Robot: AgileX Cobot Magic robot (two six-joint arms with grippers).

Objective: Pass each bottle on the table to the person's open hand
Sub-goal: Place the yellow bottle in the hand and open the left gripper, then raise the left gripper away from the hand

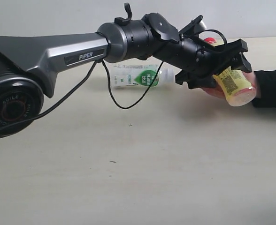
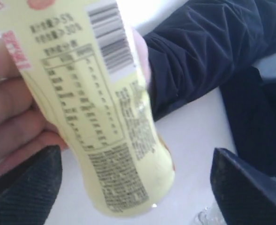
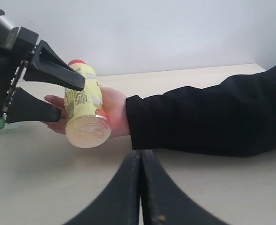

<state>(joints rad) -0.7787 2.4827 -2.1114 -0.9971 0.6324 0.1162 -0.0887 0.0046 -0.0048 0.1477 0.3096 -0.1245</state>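
Two bottles showing: the white-and-green bottle (image 1: 138, 77) lies on the table (image 1: 128, 164), not handed over yet; the yellow bottle (image 1: 234, 84) rests in the person's hand (image 3: 112, 108), fingers cupped round it. Left gripper (image 3: 72, 98) has its jaws spread clear of it, so I'd call that one delivered.

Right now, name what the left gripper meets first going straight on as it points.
Probably the yellow-labelled, red-capped plastic bottle in the person's hand; the left gripper straddles it, jaws open.

Pale wood-grain table (image 1: 128, 178), white-and-green bottle (image 1: 128, 78) lying on its side
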